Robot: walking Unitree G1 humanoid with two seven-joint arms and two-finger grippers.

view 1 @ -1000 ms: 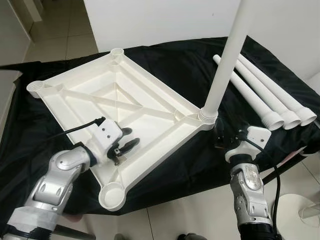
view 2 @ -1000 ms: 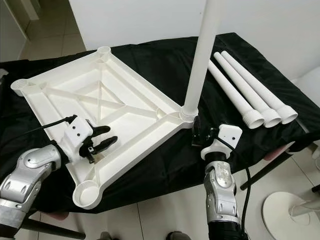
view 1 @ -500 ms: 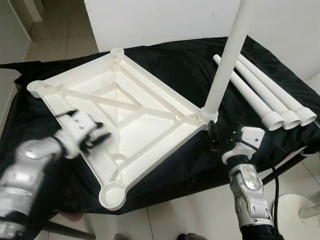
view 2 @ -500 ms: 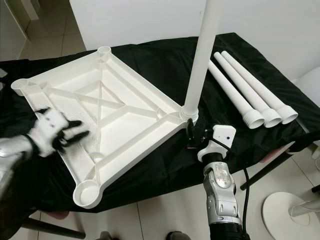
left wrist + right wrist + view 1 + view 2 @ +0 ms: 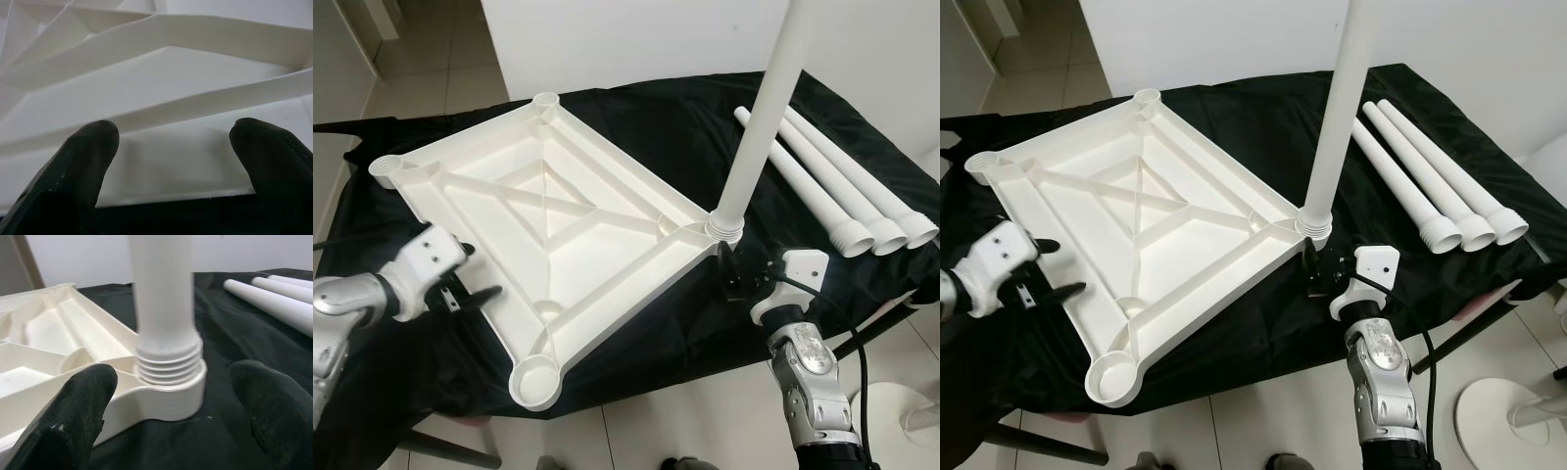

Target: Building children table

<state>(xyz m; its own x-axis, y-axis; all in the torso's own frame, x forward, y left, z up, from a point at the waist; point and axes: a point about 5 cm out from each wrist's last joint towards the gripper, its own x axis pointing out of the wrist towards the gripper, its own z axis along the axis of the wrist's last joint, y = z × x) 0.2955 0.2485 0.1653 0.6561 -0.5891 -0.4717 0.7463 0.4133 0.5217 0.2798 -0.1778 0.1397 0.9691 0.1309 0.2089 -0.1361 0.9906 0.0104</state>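
- I see the white plastic tabletop [image 5: 548, 220] lying upside down on the black cloth [image 5: 646, 127] that covers the worktop, ribs facing up and a round socket at each corner.
- One white leg [image 5: 759, 113] stands upright in the corner socket nearest my right arm, its threaded collar seated there.
- Three loose legs [image 5: 832, 191] lie side by side on the cloth, well apart from the tabletop, on my right.
- My left gripper [image 5: 460, 286] sits just beside the tabletop's left edge, jaws open and holding nothing.
- My right gripper [image 5: 1317, 269] faces the standing leg's base, jaws spread wide on either side of the collar [image 5: 168, 360] without touching it.
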